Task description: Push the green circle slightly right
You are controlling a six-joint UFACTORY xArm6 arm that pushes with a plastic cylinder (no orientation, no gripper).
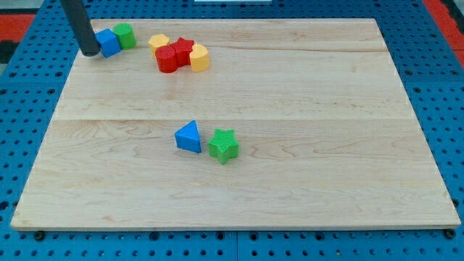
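Your green circle (125, 35) sits near the view's top-left corner of the wooden counter (304, 145), upright, pressed against the right side of a blue block (109, 42) whose shape you can read roughly as a cube; my tip (90, 52) stands at the left face of that blue block, touching it or just beside it, so the blue block lies between the tip and the green circle; the rod rises from there toward the view's top and leaves the frame; you have no gripper to read here, only the rod, so nothing is apart, together or clamped.

To the view's right of the green circle, near but apart from it, you see a tight cluster: a yellow block (159, 42) at its left top, two red blocks touching each other, one a cylinder (167, 59) and the other an uneven shape (184, 50), and a second yellow block (199, 57) at the right; near the counter's middle a blue triangle (188, 137) lies just beside a green star (223, 145), the star on the right.
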